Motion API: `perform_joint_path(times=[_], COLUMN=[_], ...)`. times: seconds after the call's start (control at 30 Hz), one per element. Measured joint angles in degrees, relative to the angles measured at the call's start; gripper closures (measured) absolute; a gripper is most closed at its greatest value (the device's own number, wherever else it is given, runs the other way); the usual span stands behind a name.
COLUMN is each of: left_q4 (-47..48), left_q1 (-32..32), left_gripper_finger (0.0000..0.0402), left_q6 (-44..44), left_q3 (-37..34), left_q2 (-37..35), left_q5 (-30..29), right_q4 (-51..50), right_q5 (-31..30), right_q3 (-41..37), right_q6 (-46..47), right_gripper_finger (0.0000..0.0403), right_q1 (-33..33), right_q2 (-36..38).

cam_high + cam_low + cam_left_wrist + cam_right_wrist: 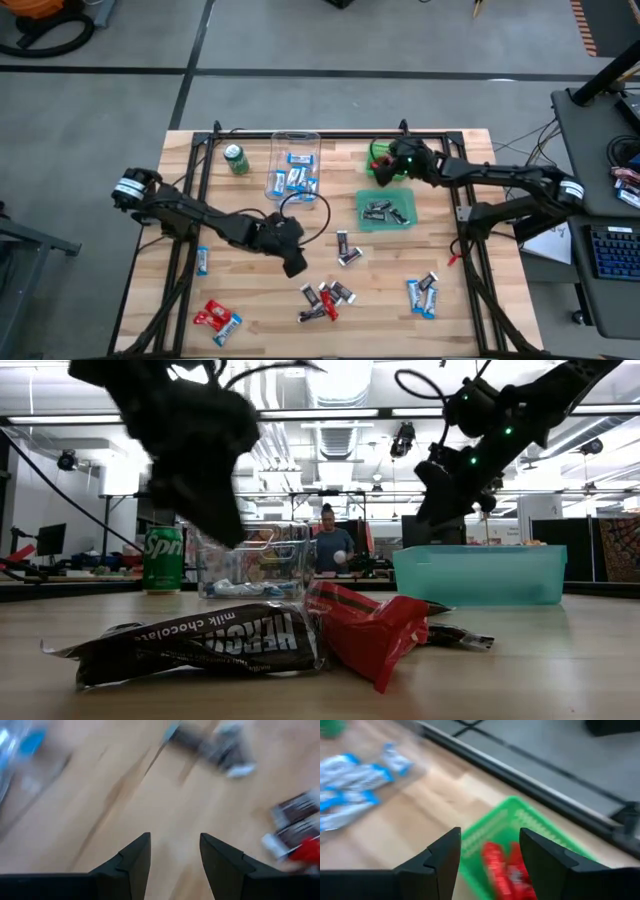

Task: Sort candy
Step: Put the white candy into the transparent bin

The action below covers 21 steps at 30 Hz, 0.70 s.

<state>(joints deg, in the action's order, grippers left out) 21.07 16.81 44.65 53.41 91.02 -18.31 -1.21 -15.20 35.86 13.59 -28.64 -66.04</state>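
Candy lies loose on the wooden table: a black bar, a mixed red and black cluster, blue bars and red ones. My left gripper hovers open over bare wood, with black bars ahead of it and nothing between its fingers. My right gripper stands open above a green basket at the far side, and red candy lies in that basket below the fingers. In the low view, a black bar and a red wrapper lie close up.
A clear bin holds blue candy. A teal bin holds black candy. A green soda can stands at the far left. A black metal frame runs along the table's edges. A person stands in the room behind.
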Motion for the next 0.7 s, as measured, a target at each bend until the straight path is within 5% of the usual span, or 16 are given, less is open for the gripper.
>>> perform_joint_path(times=[0.17, 0.43, 0.7], left_q4=[17.3, 50.4, 53.2], left_q1=[2.3, 6.2, 7.4], left_gripper_finger=[0.0249, 0.0249, 0.0253], left_q6=[15.9, 48.3, 56.9], left_q3=[2.0, 2.4, -5.5], left_q2=[0.0, 1.4, 3.6], left_q5=[3.7, 14.4, 26.7], right_q4=[0.0, 0.1, 0.2], right_q5=[6.7, 6.5, 6.2], right_q3=[0.0, 0.0, 0.0], right_q6=[1.6, 1.6, 1.5], right_gripper_finger=[0.0209, 0.0211, 0.0211], right_q1=[1.6, 7.0, 9.1], right_q2=[1.1, 1.2, 1.2])
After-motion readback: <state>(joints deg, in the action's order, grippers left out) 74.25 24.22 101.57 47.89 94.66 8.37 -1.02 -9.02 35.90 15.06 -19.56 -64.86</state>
